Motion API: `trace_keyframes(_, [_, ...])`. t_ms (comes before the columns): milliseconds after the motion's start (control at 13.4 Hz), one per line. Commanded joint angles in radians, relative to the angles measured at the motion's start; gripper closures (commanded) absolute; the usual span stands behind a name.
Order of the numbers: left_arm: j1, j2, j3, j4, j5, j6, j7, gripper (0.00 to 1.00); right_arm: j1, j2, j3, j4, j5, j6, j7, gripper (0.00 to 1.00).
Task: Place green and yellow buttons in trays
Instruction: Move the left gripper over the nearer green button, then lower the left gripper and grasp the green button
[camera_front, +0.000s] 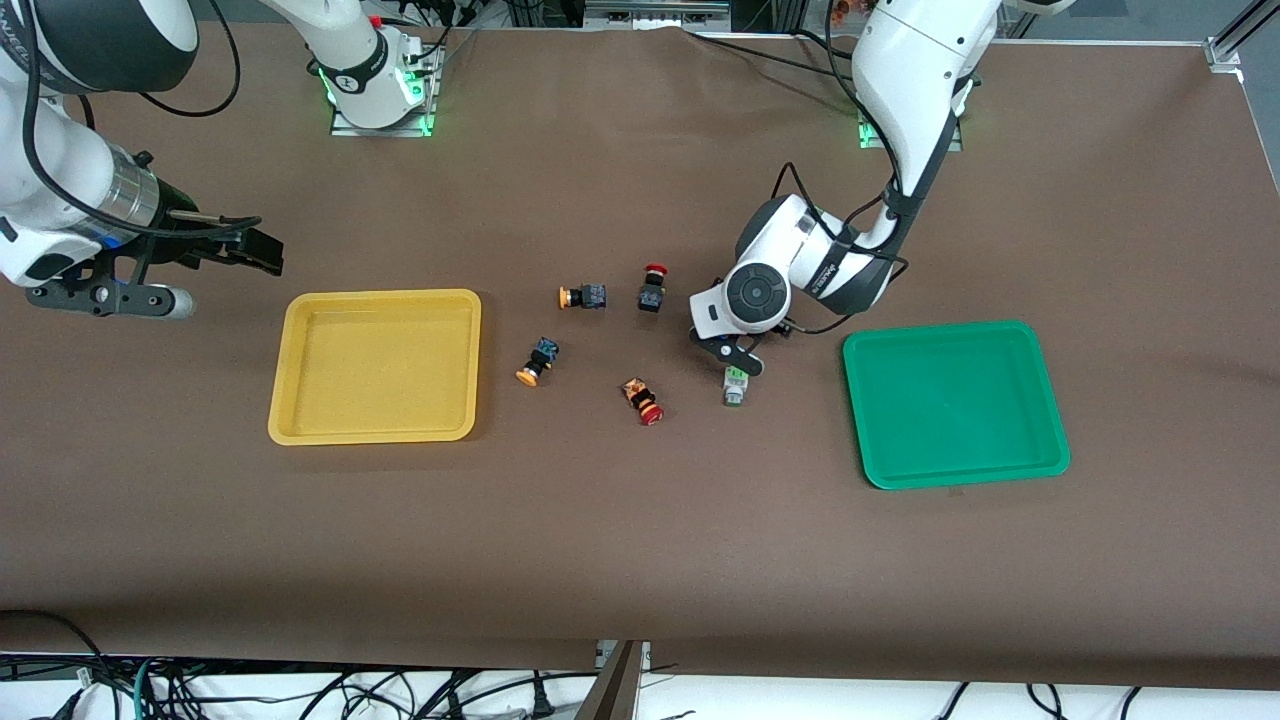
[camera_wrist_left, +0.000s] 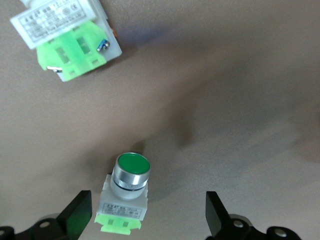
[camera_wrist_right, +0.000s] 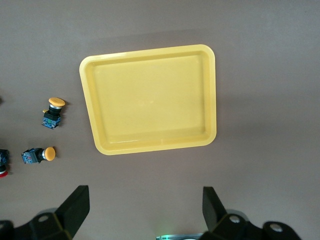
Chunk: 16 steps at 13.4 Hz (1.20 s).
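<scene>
My left gripper (camera_front: 738, 362) is open and low over the table between the red buttons and the green tray (camera_front: 955, 403). In the left wrist view, a green button (camera_wrist_left: 129, 192) lies between the open fingers (camera_wrist_left: 80, 214), close to one of them and untouched. A second green button (camera_wrist_left: 67, 42) lies farther off. The front view shows only one green button (camera_front: 736, 388). Two yellow buttons (camera_front: 583, 297) (camera_front: 538, 362) lie beside the yellow tray (camera_front: 375, 365). My right gripper (camera_front: 262, 250) is open and empty, in the air past the yellow tray (camera_wrist_right: 155, 100). Both trays hold nothing.
Two red-capped buttons (camera_front: 653, 288) (camera_front: 643, 399) lie between the yellow buttons and the left gripper. The right wrist view shows both yellow buttons (camera_wrist_right: 52, 112) (camera_wrist_right: 37, 155) beside the yellow tray. The brown table runs wide nearer the front camera.
</scene>
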Motion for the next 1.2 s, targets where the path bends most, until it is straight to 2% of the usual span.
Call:
trace_keyframes(0, [-0.01,-0.036,0.014,-0.037,0.045,0.017,0.029,0.0,-0.006,0.005,0.008,0.019,-0.014,-0.011,0.001,0.0])
trace_keyframes(75, [-0.004,-0.034,0.014,-0.037,0.058,0.017,0.037,0.0,-0.006,0.005,0.008,0.016,-0.014,-0.011,0.001,0.0])
trace_keyframes(150, [0.0,-0.034,0.014,-0.038,0.068,0.017,0.043,0.04,-0.006,0.004,0.008,0.019,-0.014,-0.011,0.001,0.0])
trace_keyframes(299, [0.0,-0.034,0.014,-0.049,0.069,0.037,0.043,0.18,-0.006,0.005,0.008,0.019,-0.014,-0.011,0.001,0.0])
trace_keyframes(374, [0.0,-0.034,0.014,-0.06,0.069,0.051,0.043,0.2,-0.006,0.005,0.008,0.019,-0.014,-0.011,0.001,0.0])
trace_keyframes(523, [0.001,-0.033,0.014,-0.061,0.07,0.056,0.046,0.31,-0.006,0.005,0.008,0.019,-0.014,-0.011,0.002,0.0])
trace_keyframes(673, [0.012,-0.033,0.014,-0.061,0.07,0.056,0.094,0.49,-0.006,0.005,0.008,0.019,-0.014,-0.011,0.001,0.0])
trace_keyframes(748, [0.029,-0.034,0.014,-0.06,0.069,0.053,0.12,0.64,-0.006,0.005,0.008,0.019,-0.014,-0.011,0.001,0.0])
trace_keyframes(822, [0.058,-0.034,0.012,-0.058,0.069,0.051,0.158,0.71,-0.006,0.005,0.008,0.019,-0.014,-0.011,0.001,0.0])
trace_keyframes(1047, [0.133,-0.08,0.014,-0.044,0.055,0.022,0.23,0.73,-0.006,0.005,0.008,0.019,-0.014,-0.011,0.001,0.0])
trace_keyframes(1121, [0.173,-0.093,0.012,-0.017,0.053,-0.025,0.243,0.73,-0.006,0.005,0.008,0.019,-0.014,-0.011,0.002,0.0])
